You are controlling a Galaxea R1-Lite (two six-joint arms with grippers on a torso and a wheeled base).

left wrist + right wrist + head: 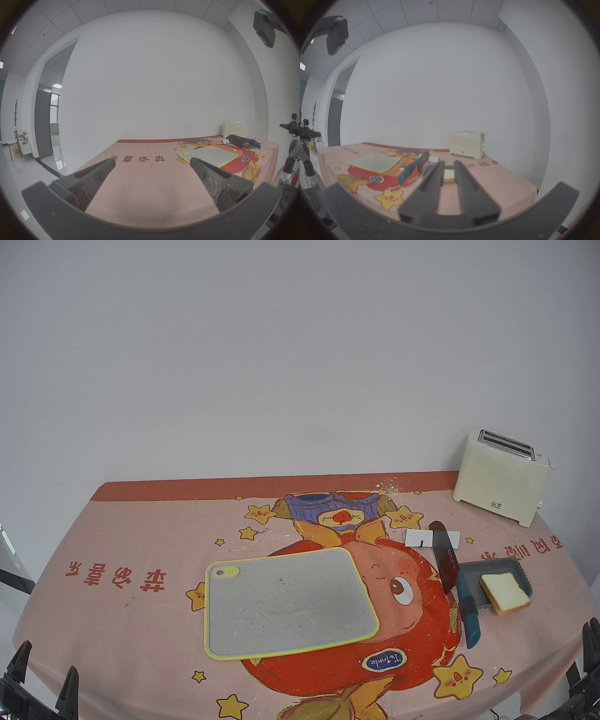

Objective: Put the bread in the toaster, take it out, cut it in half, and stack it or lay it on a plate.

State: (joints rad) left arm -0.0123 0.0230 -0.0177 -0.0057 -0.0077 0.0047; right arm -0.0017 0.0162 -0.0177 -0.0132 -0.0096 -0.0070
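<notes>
A slice of bread (504,592) lies in a grey tray (500,566) at the table's right side. The cream toaster (503,477) stands behind it at the back right corner. A knife (453,580) with a teal handle and dark blade rests beside the tray, its blade on a small white rest (417,537). In the middle lies a grey cutting board (290,602) with a yellow rim. My left gripper (152,160) is open, off the front left corner. My right gripper (449,162) hovers off the front right edge, its fingers a narrow gap apart and empty, with the bread (448,175) seen through the gap.
A pink cartoon cloth (125,615) covers the table, and its left third is bare. A white wall stands close behind the table. The cutting board (209,155), knife (243,142) and toaster (234,128) lie far from the left gripper.
</notes>
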